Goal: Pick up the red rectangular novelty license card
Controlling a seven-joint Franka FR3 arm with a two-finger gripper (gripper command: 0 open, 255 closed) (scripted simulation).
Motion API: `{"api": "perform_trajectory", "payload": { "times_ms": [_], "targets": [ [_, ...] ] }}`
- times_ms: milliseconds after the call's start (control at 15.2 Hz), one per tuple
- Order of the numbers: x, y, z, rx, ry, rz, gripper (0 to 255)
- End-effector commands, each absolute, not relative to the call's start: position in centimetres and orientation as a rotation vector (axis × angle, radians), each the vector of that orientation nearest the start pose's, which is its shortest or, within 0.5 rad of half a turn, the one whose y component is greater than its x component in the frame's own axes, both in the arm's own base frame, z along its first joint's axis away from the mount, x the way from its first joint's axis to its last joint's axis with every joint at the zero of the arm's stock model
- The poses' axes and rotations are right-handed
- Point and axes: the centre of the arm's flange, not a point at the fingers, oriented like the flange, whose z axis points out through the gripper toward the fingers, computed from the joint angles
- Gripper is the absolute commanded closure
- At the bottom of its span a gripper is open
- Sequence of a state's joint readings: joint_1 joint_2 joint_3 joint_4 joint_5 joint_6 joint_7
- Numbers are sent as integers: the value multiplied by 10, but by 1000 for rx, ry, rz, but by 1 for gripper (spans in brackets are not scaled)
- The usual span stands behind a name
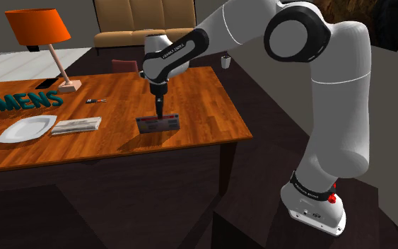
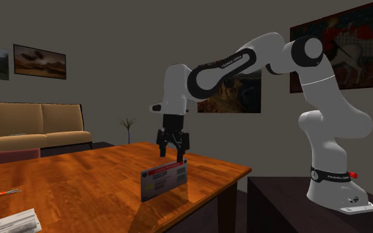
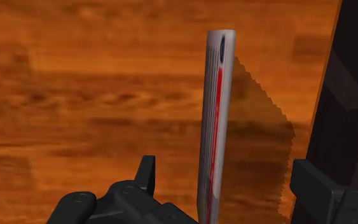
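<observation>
Gripper (image 2: pixel 172 155) wide open, its two fingers (image 3: pixel 147 177) either side of one upright red-and-grey card (image 2: pixel 165 179) on one wooden table (image 2: pixel 79 182)

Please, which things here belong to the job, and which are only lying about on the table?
For the job:
the grey-and-red card, standing on its edge
the open hand over it

Only lying about:
lamp
plate
stack of papers
green letters

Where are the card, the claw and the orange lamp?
Card (image 2: pixel 165 179): second exterior view, on its printed face.
Claw (image 2: pixel 172 155): second exterior view, between its fingertips.
Orange lamp (image 1: pixel 38 26): shoulder view, on its shade.
</observation>
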State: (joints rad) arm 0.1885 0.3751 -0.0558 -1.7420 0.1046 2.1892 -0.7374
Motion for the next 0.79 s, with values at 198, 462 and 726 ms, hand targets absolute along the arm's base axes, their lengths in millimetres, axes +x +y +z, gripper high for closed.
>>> {"api": "perform_trajectory", "payload": {
  "times_ms": [198, 462, 726],
  "targets": [
    [653, 95, 354, -2841, -1231, -140, 255],
    [653, 95, 354, -2841, -1231, -140, 255],
    [653, 95, 354, -2841, -1231, -140, 255]
  ]
}}
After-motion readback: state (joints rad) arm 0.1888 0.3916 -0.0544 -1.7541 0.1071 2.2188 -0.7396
